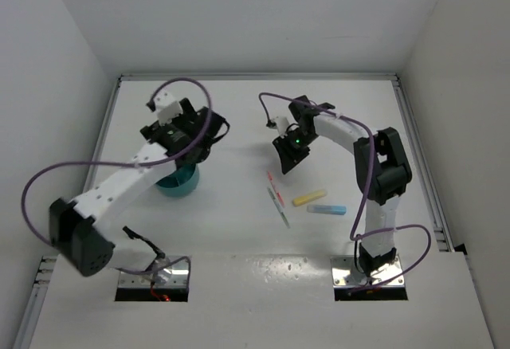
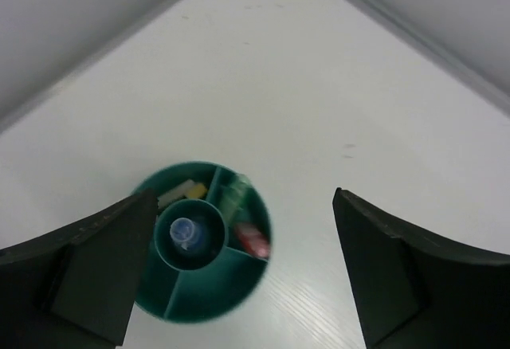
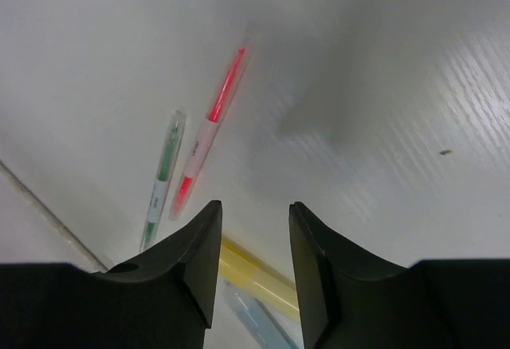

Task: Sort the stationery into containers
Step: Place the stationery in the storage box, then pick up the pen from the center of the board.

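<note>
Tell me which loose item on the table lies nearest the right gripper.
The red pen, thin and closest under the right gripper; the green pen, yellow marker and blue marker lie farther off.

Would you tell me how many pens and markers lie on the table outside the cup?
4: a red pen and a green pen side by side, with a yellow marker and a blue marker to their right. Others may be hidden.
</note>
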